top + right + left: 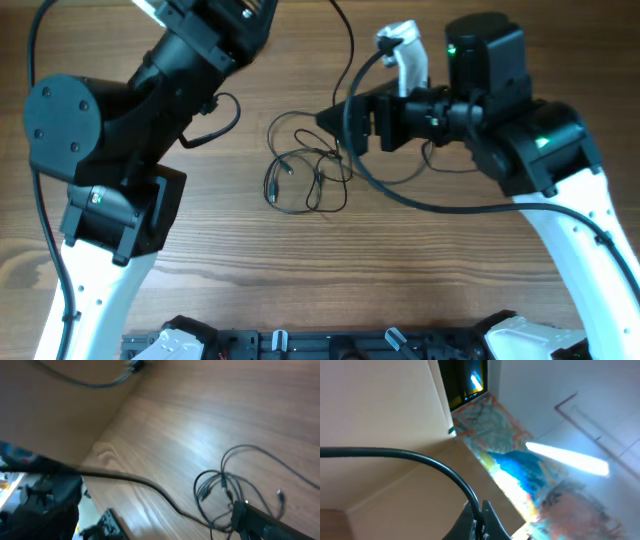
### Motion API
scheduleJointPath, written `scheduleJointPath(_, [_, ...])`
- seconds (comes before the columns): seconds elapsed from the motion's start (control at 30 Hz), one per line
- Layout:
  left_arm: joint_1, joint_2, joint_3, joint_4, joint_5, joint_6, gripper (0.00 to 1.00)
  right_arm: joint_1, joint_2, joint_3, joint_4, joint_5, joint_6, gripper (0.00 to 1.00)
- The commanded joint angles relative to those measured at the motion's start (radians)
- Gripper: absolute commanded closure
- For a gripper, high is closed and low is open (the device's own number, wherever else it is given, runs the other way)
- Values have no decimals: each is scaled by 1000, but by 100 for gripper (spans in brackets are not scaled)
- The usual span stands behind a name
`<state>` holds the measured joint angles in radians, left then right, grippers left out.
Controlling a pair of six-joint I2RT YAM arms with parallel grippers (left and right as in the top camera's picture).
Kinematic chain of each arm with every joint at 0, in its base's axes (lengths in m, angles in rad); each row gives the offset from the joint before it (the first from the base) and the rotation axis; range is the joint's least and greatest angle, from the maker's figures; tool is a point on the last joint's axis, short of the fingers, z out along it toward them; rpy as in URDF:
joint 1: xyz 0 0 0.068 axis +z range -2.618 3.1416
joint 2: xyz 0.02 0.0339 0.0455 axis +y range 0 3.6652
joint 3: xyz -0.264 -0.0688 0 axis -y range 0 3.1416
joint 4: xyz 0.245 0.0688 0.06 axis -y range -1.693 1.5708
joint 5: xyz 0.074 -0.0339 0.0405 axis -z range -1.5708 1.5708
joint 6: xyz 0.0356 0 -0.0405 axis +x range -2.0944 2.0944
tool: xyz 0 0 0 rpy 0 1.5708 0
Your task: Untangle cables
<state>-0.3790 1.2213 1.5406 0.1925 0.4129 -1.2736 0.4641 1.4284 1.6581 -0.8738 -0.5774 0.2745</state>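
The cables (305, 175) are thin black wires in a loose tangle on the wooden table (300, 280), with small plug ends on the left side. The tangle also shows in the right wrist view (222, 485). My right gripper (328, 120) points left at the tangle's upper right edge. Its fingers (239, 512) are open above the table. My left gripper (481, 519) is raised high with its camera facing the ceiling. It is shut on a black cable (420, 456). In the overhead view a thin strand (350, 50) rises from the tangle past the top edge.
The right arm's thicker black cord (420, 203) loops across the table beside the tangle. The left arm's body (120, 130) hangs over the left side, with its own cord loop (225, 120). A black rail (330, 345) lines the front edge.
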Motion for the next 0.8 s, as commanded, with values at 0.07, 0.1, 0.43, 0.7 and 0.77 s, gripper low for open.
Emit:
scheduleJointPath(0.07, [-1, -2, 6, 29, -25, -82, 96, 73, 110, 0, 106, 145, 68, 0])
scheduleJointPath(0.1, [-1, -2, 6, 29, -22, -82, 96, 76, 134, 0, 126, 164, 70, 0])
scheduleJointPath(0.43, [83, -2, 6, -206, -3, -66, 96, 76, 117, 0, 159, 189, 150, 96])
scheduleJointPath(0.7, [203, 9, 6, -879, -419, 319, 96, 50, -91, 18, 239, 259, 256, 96])
scheduleJointPath(0.77, [203, 51, 0, -1091, -630, 336, 96, 37, -161, 18, 306, 385, 344, 96])
